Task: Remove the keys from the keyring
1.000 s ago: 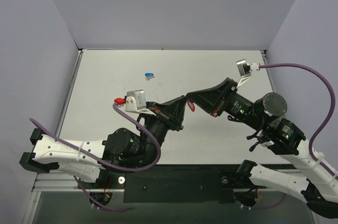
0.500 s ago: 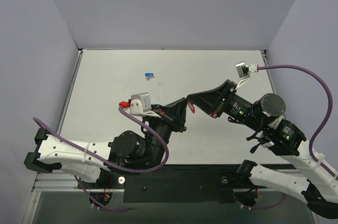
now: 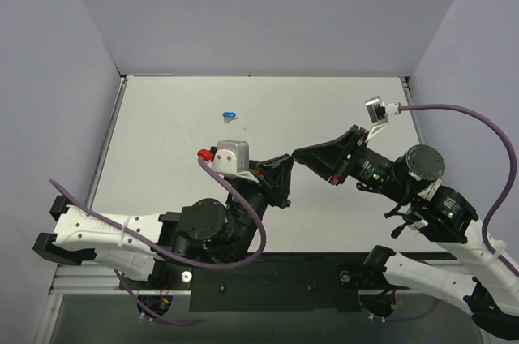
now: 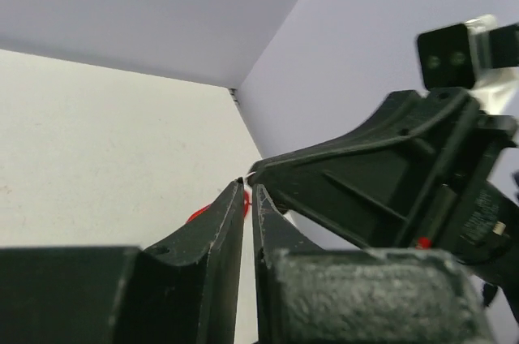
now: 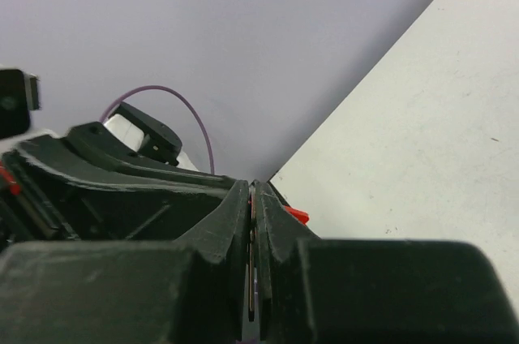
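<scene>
Both grippers meet tip to tip above the table's middle. My left gripper (image 3: 285, 164) is slightly open at its tips (image 4: 248, 186). The keyring's red tag (image 4: 198, 213) shows just behind its left finger, and a silver glint of the ring (image 4: 248, 174) sits at the tip. My right gripper (image 3: 297, 154) is shut (image 5: 255, 187) on a thin flat metal key (image 5: 254, 279), seen edge-on between the pads. A bit of the red tag (image 5: 297, 215) peeks out beside its right finger. In the top view the tag and key are hidden between the fingers.
A second key with a blue tag (image 3: 230, 115) lies on the white table (image 3: 162, 133) at the back left. Lilac walls enclose the table on three sides. The right arm's purple cable (image 3: 454, 105) loops over the right side.
The left wrist has rolled and shifted right, its camera moving right. The right gripper has drawn slightly right. The red tag, earlier visible between the tips from above, is now hidden.
</scene>
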